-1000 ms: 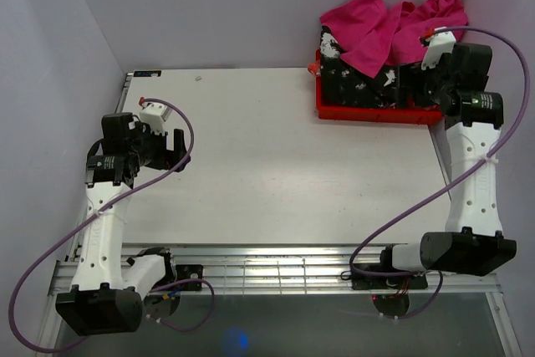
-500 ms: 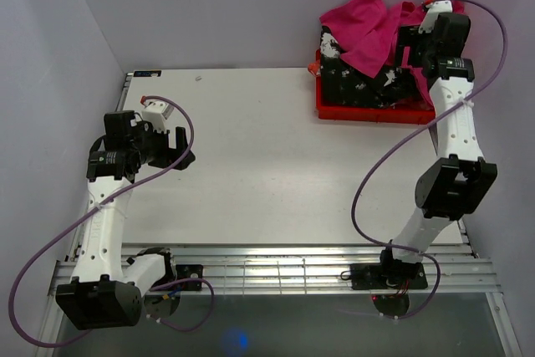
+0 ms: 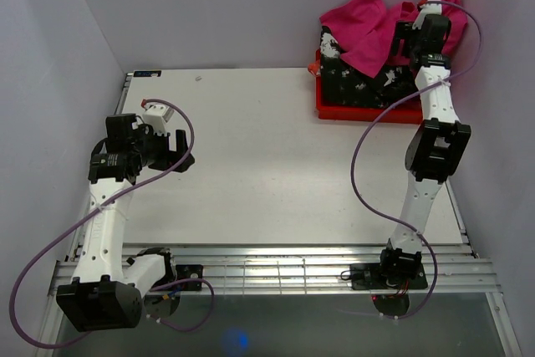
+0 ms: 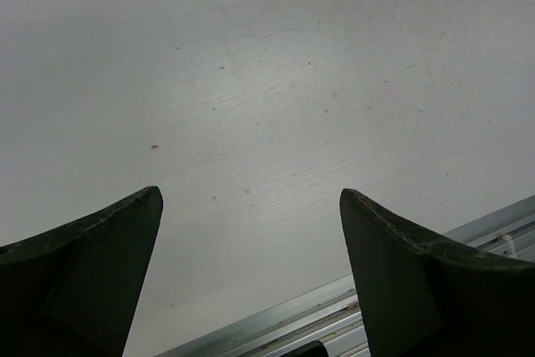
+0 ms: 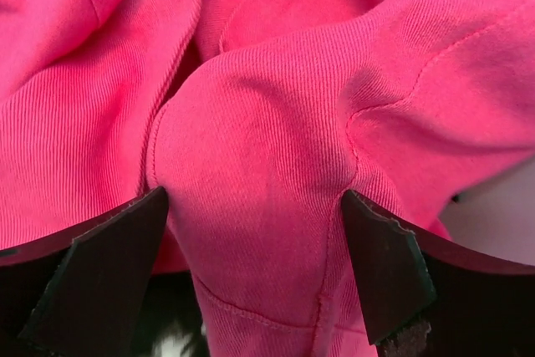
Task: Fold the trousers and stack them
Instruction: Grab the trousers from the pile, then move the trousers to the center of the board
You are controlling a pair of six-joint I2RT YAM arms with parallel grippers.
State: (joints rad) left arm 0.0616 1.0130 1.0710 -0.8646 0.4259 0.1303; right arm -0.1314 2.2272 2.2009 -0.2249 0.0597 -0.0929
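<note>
1. Table (image 3: 276,165): big, white, bare in the middle; good spot to fold, I think.
2. Trousers (image 3: 368,27): bright pink, bunched up on top of the pile in the red crate (image 3: 372,113) at the far right corner; not on the table yet.
3. Right gripper (image 5: 255,206): up at the pile; jaws spread wide w/ a fat pink fold between them; not pinching yet.
4. Left gripper (image 3: 178,150): high over the table's left side, well apart from the cloth; jaws spread wide, nothing in them.
5. Step now, my guess: grab the trousers & lift them out; push in so the fold goes deep, then squeeze; take only pink cloth, not the black-and-white stuff (image 3: 359,81) under it; lift slow so no leg catches the crate rim.
6. Top cam shows both arms & the crate, but not the R jaws well; R wrist cam shows the fold between the fingers (image 5: 100,273), no crate; L wrist cam shows just bare table & a metal rail (image 4: 284,328).
</note>
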